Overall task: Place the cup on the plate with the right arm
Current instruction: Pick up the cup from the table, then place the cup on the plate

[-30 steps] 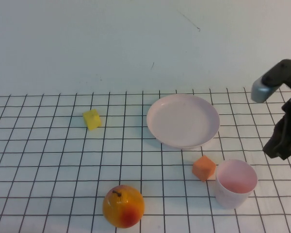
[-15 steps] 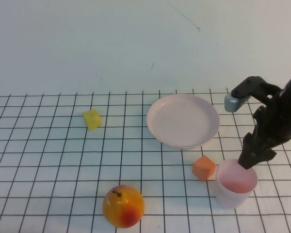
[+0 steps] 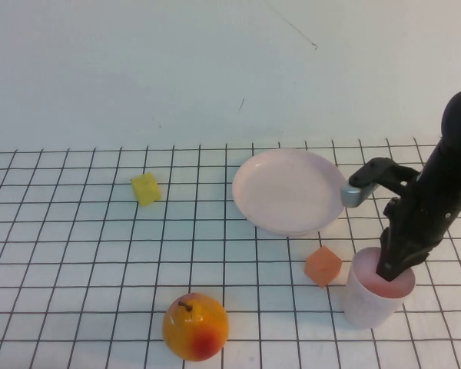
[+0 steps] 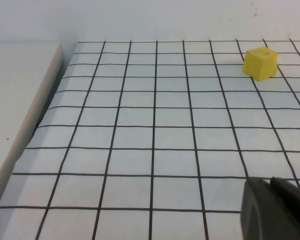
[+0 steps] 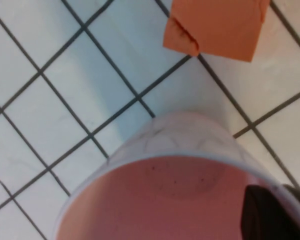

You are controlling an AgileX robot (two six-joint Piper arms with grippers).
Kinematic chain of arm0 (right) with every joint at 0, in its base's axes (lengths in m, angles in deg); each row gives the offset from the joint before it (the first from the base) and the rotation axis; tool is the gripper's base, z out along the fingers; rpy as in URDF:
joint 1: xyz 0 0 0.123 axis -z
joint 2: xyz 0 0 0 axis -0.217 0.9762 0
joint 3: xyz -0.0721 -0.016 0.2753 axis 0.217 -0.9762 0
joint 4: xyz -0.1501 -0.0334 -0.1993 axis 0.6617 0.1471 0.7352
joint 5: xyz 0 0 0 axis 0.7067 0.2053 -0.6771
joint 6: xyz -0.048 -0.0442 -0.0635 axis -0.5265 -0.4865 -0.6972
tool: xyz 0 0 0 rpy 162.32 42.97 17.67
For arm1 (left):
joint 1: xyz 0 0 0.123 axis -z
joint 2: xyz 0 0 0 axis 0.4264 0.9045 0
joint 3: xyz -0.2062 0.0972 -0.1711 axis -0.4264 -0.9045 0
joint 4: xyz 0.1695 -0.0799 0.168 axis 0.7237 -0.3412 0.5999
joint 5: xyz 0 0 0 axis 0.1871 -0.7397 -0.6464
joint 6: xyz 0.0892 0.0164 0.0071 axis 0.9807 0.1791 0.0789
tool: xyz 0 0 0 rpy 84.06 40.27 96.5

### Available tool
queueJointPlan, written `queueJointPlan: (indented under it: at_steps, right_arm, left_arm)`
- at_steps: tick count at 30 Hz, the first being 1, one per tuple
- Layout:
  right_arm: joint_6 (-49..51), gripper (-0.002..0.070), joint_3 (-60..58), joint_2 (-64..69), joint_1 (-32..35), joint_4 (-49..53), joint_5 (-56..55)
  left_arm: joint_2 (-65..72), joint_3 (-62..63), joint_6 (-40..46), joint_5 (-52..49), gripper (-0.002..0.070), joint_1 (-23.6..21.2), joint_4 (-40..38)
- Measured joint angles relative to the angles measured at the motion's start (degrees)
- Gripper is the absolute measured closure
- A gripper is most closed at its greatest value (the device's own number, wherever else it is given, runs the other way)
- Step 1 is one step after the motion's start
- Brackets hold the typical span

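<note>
The pale pink cup (image 3: 366, 301) stands upright on the grid cloth near the front right, a short way in front of the round pink plate (image 3: 290, 191). My right gripper (image 3: 390, 269) reaches down into the cup's far right rim. In the right wrist view the cup (image 5: 165, 200) fills most of the lower half of the picture, and the right gripper (image 5: 282, 197) has one dark finger inside the pink interior and the other outside, shut on the wall between them. My left gripper (image 4: 271, 181) shows only in its wrist view, shut and empty, well above the cloth at the left.
An orange cube (image 3: 323, 265) lies just left of the cup, between it and the plate, and shows again (image 5: 215, 25) close to the rim. A yellow cube (image 3: 145, 188) sits left of the plate. An orange-yellow fruit (image 3: 196, 327) rests at the front centre.
The right arm came in from the right edge, dropped onto the cup and brought its nearly shut fingers over the rim. The plate, cubes and fruit have not moved.
</note>
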Motion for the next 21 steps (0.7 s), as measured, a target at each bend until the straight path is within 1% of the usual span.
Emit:
queueJointPlan:
  at_steps: [2,6,9,14,19,21]
  right_arm:
    - [-0.9,0.0647,1.0,0.0,0.0,0.0,0.9]
    - [-1.4,0.0657,7.4,0.0,-0.2,0.3,3.0]
    - [-1.4,0.0657,15.7,0.6,-0.4,1.0,3.2]
    - [0.5,0.0657,31.6,4.4,-2.2,5.3,3.1]
    - [1.8,0.0658,46.4,13.6,-4.7,8.8,4.7]
    - [2.0,0.0658,49.9,16.7,-5.3,9.1,5.3]
  left_arm:
    - [0.0,0.0,0.0,0.0,0.0678,0.0,0.0]
    - [0.0,0.0,0.0,0.0,0.0678,0.0,0.0]
    - [0.0,0.0,0.0,0.0,0.0678,0.0,0.0]
    - [0.0,0.0,0.0,0.0,0.0678,0.0,0.0]
    - [0.0,0.0,0.0,0.0,0.0678,0.0,0.0]
    - [0.0,0.0,0.0,0.0,0.0678,0.0,0.0]
